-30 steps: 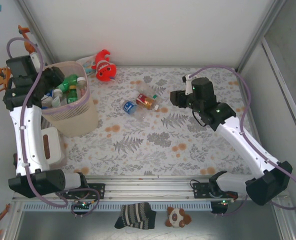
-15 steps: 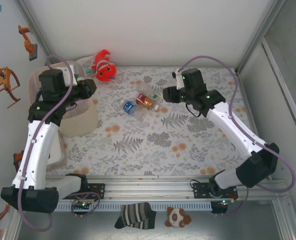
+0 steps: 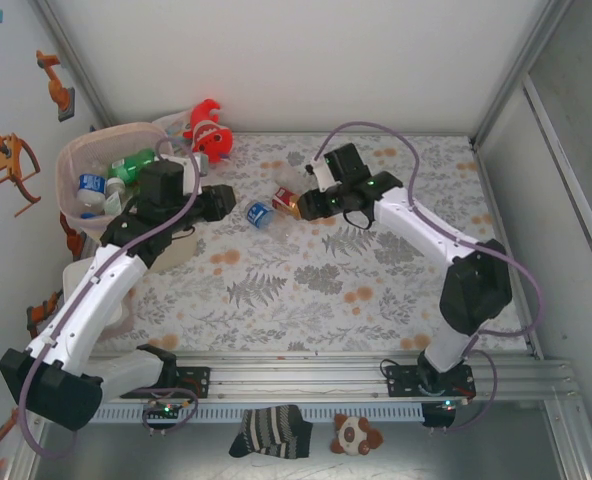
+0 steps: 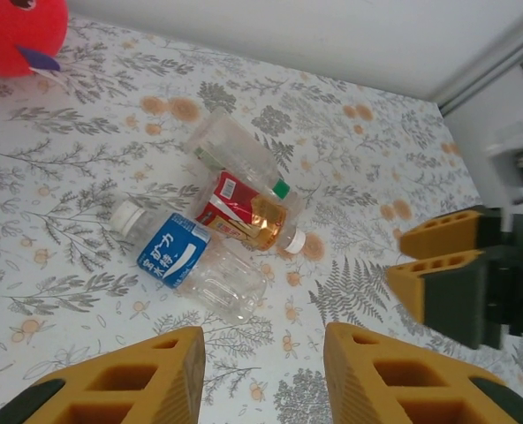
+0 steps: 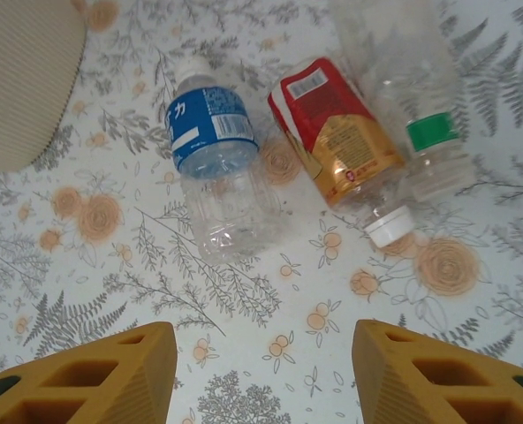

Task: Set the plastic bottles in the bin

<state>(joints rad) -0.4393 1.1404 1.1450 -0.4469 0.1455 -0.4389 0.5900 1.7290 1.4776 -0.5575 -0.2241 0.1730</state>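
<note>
Both arms have swung in over the middle of the desk (image 3: 306, 290) since a second ago. The left arm (image 3: 96, 290) has come away from above the bin (image 3: 68, 160) and now reaches across the floral cloth, while the right arm (image 3: 426, 225) has stretched leftward to meet it.

Out from the near edge, the left claw (image 3: 219, 200) hangs over the cloth with its yellow fingers (image 4: 147, 380) apart and nothing between them. Facing it from the right, the right claw (image 3: 303, 205) is likewise spread and empty, its fingers (image 5: 111, 371) framing bare cloth.

Between the two claws, toward the far edge, three plastic bottles lie on their sides in a tight group. The blue-labelled bottle (image 4: 191, 265) is clear with a white cap and sits nearest the left claw. The red-labelled bottle (image 4: 244, 212) is just beside it, and the clear bottle with a green band (image 5: 412, 88) lies against the red one's far side.

At the far-left corner stands the bin, upright, holding more bottles, among them a green bottle (image 3: 136, 162) and another with a blue label (image 3: 91, 185). A red-orange fish plush (image 3: 208, 130) rests on the desk by the far edge, just beside the bin's rim.
</note>
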